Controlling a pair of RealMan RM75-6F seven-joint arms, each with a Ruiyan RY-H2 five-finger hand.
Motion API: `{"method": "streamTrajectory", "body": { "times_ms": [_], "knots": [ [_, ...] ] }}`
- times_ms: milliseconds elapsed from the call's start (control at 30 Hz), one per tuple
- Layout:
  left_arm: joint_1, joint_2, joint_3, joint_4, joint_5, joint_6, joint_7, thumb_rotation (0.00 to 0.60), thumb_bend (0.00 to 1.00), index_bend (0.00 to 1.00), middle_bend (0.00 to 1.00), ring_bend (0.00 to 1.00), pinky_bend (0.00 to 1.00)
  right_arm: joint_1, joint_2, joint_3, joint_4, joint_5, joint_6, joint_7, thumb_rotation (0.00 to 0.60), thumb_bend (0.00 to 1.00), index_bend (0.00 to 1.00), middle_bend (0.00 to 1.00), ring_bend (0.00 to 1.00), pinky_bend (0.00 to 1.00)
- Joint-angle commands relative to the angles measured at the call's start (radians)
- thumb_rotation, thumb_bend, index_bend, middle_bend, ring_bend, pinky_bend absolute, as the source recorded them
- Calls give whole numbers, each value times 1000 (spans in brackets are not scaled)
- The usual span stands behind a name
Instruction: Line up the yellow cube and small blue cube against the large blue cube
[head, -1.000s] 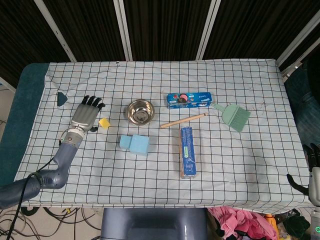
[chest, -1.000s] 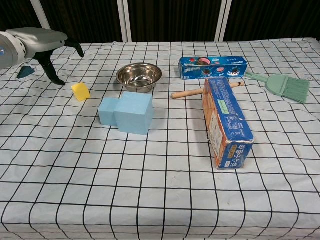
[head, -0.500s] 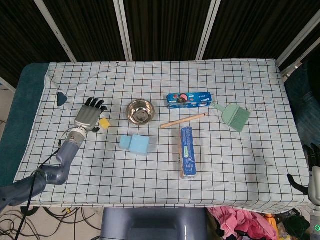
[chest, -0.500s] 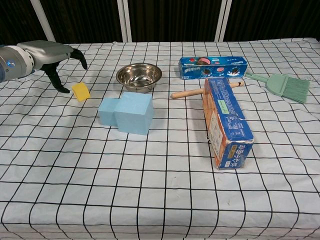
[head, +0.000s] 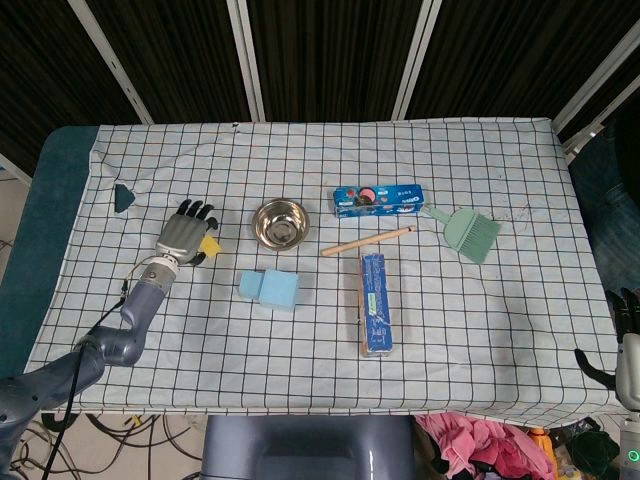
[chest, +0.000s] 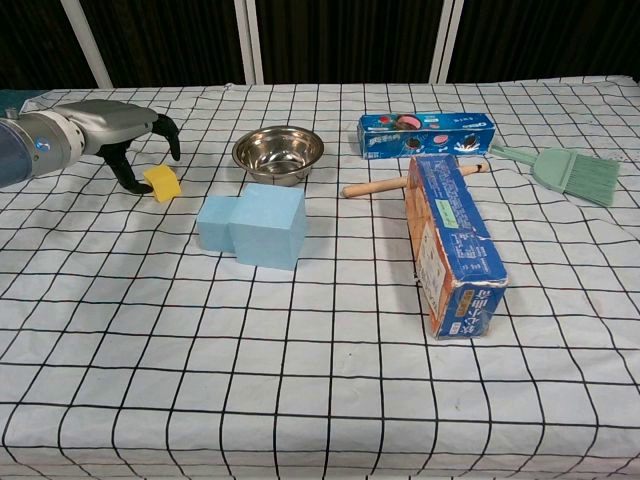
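The yellow cube (head: 210, 245) (chest: 162, 183) lies on the checked cloth, left of the steel bowl. My left hand (head: 185, 232) (chest: 118, 128) arches over it with fingers apart; the thumb reaches down beside the cube's left face, the other fingers hang above and behind it. No grip shows. The small blue cube (head: 249, 285) (chest: 214, 224) sits flush against the left side of the large blue cube (head: 279, 289) (chest: 268, 225). My right hand (head: 624, 335) hangs off the table's near right corner, fingers apart, holding nothing.
A steel bowl (chest: 278, 152) stands just behind the blue cubes. To the right are a wooden stick (chest: 375, 186), a blue cookie box (chest: 425, 133), a long blue-and-orange box (chest: 452, 240) and a green brush (chest: 565, 170). A teal wedge (head: 123, 197) lies far left.
My left hand has moved right and down, from beside the yellow cube to over it, with the thumb now next to its left face. The cubes have not moved.
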Motion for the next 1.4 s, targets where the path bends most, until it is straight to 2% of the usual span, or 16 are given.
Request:
{"method": "streamTrajectory", "body": {
  "times_ms": [33, 467, 900, 1400],
  "knots": [
    [-1, -9, -3, 13, 4, -8, -5, 600, 275, 317, 90, 0, 0, 0, 0, -1, 1, -1, -1, 0, 600, 178, 103, 48, 201, 119],
    [2, -28, -11, 35, 24, -22, -17, 600, 295, 393, 96, 0, 0, 0, -1, -3, 2, -2, -1, -1, 600, 178, 103, 48, 200, 119],
    [14, -7, -28, 2, -8, -16, 42, 600, 280, 349, 96, 0, 0, -2, -1, -5, -1, -7, 2, 1, 600, 178, 103, 48, 200, 119],
    [18, 1, -51, -40, -86, -9, 133, 600, 279, 397, 120, 0, 0, -5, 1, -6, -1, -5, 2, 2, 600, 177, 103, 48, 201, 119]
  ]
}}
